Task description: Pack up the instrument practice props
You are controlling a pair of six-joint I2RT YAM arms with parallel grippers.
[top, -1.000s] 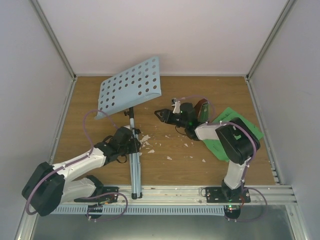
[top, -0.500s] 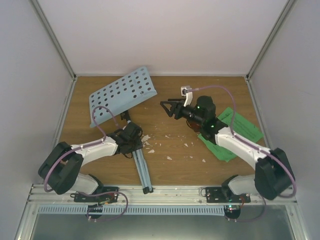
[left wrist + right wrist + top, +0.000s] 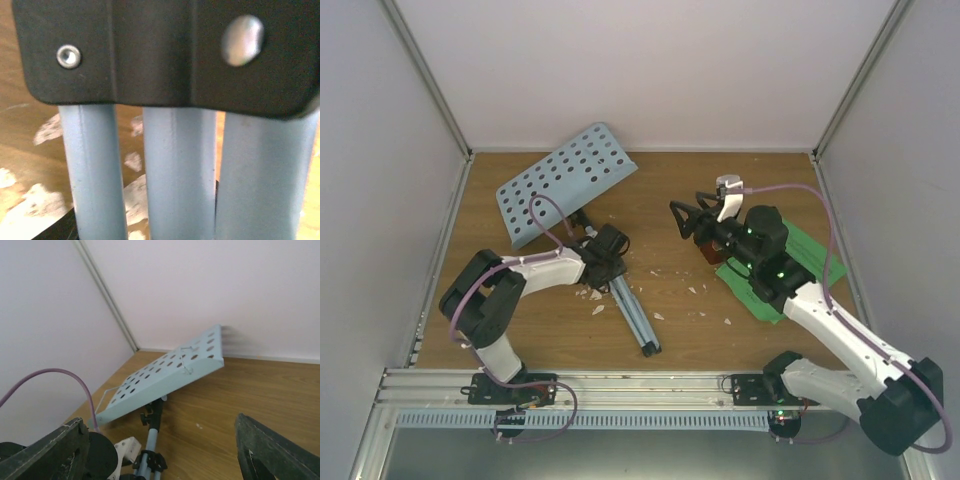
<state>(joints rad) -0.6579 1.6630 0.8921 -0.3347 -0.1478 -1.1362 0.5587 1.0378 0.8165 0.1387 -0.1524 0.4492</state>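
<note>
The pale blue perforated music stand (image 3: 563, 181) lies tilted at the back left, with its folded grey legs (image 3: 634, 320) running toward the front. My left gripper (image 3: 611, 252) is shut on the legs just below the black bracket. The left wrist view is filled by three tubes (image 3: 177, 170). My right gripper (image 3: 684, 217) hovers open and empty at mid-table, facing the stand plate (image 3: 165, 372). Its fingers (image 3: 50, 455) stand wide apart. The reddish-brown metronome (image 3: 704, 246) stands partly hidden under the right wrist. The green sheet music (image 3: 817, 262) lies flat under the right arm.
White crumbs (image 3: 660, 290) are scattered over the wooden table (image 3: 720, 180) between the arms. White enclosure walls with metal corner posts (image 3: 425, 80) close the back and sides. A metal rail (image 3: 650, 385) runs along the near edge.
The left arm has swung the stand: the plate dropped lower toward the back left and the legs slid right. The right gripper moved right and its jaws spread wider.
</note>
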